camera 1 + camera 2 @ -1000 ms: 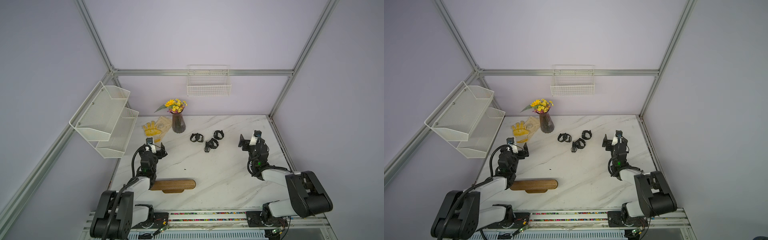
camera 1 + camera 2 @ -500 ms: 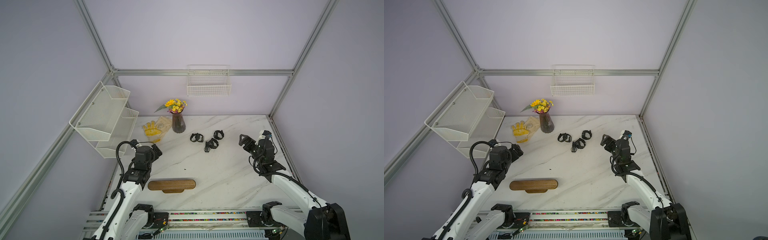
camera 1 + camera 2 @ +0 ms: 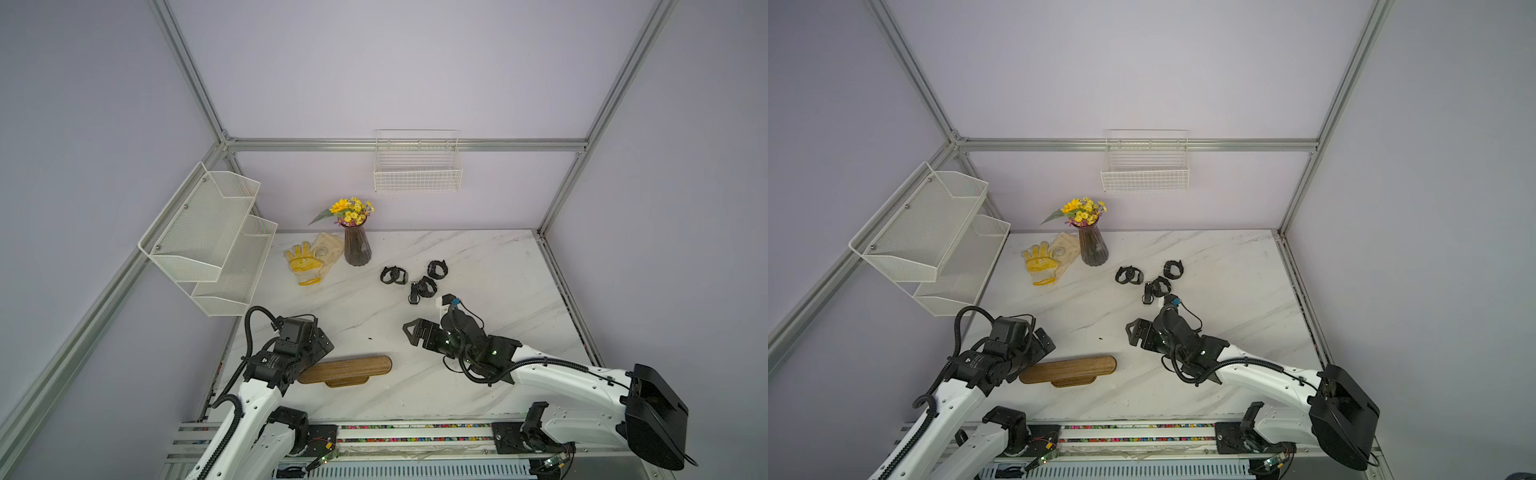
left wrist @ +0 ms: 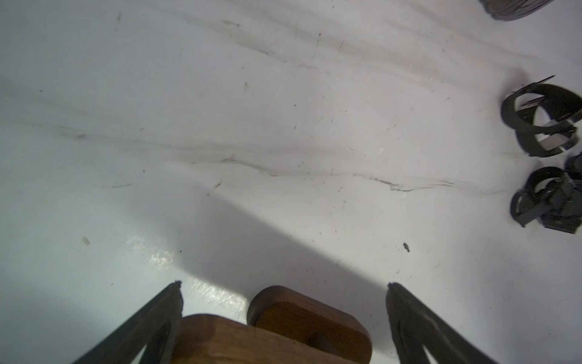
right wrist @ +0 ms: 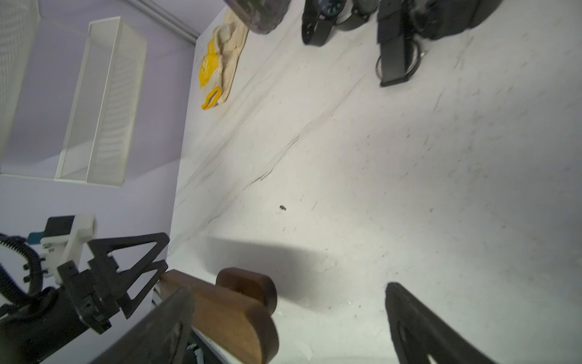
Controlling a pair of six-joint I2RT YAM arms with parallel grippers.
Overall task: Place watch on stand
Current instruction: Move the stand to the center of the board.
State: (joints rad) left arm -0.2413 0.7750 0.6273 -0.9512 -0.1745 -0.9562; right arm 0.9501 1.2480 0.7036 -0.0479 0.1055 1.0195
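Nothing is done yet: several watches (image 3: 424,286) lie on the table (image 3: 478,374) near the middle of both top views, the stand (image 3: 345,368) sits bare lower left, and the left gripper (image 3: 322,343) and right gripper (image 3: 409,334) hold nothing, fingers spread wide.

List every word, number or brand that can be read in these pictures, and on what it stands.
No text can be read anywhere.
The yellow glove bears a faint printed mark, too small to read.
The watches show no legible brand or number.
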